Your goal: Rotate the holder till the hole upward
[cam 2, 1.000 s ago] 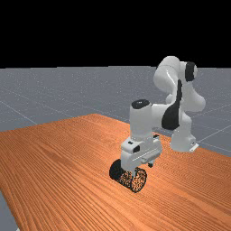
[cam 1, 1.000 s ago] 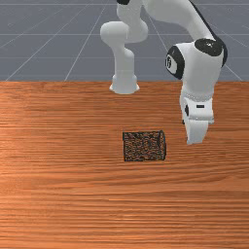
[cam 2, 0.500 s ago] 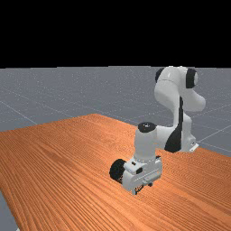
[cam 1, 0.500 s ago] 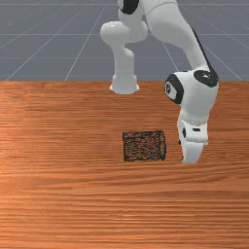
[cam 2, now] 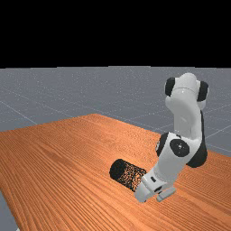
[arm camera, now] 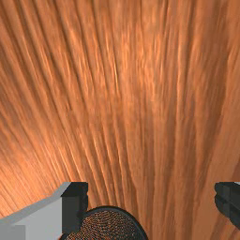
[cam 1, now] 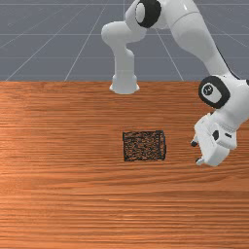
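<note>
The hand [cam 1: 196, 152] is released, its fingers spread and gripping nothing, a little off the holder [cam 1: 144, 146]'s end on the front view's right. The holder lies on its side, long axis running toward the hand; that end looks like the mouth, so it likely has to tip up. Beneath the holder is the desk [cam 1: 73, 204]; behind it, the arm's base [cam 1: 124, 80], then grey floor [cam 1: 58, 44].

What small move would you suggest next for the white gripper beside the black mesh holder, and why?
I'd probably ease the white two-finger gripper, tilted as it is, toward the black cylindrical mesh holder: the holder lies on its side, the open fingers point toward its round end, and the front view shows a gap between them.
</note>
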`<state>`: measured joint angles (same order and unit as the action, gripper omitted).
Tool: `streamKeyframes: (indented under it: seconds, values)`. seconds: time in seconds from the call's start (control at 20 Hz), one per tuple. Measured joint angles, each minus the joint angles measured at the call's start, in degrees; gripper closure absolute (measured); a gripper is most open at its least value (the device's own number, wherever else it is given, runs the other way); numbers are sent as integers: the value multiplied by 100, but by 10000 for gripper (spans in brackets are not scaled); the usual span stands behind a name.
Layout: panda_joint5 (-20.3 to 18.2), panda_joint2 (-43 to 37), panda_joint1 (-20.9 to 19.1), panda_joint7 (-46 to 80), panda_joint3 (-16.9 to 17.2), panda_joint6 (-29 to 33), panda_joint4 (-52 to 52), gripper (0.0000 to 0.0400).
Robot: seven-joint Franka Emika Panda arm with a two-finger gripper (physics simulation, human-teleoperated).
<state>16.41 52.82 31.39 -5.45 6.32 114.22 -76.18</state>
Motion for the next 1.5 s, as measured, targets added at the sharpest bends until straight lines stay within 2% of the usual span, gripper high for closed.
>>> streamKeyframes:
  seconds: [0.2,0.25,0.35,0.4,1.25,1.3,1.35,1.4,1.5]
  values:
    - [420,209,260,170,327,-514,203,0]
    - [1015,1045,569,137,886,-1831,1491,0]
    - [1044,687,543,261,869,-1419,758,0]
    - [859,241,379,257,680,-747,39,0]
    - [1262,-506,-51,-131,883,549,-1461,0]
    - [1293,-538,-75,-155,902,616,-1527,157]
    - [1302,-557,-100,-165,917,648,-1565,252]
    - [1272,-550,-123,-149,924,618,-1552,310]
    - [1277,-563,-145,-156,937,641,-1578,353]
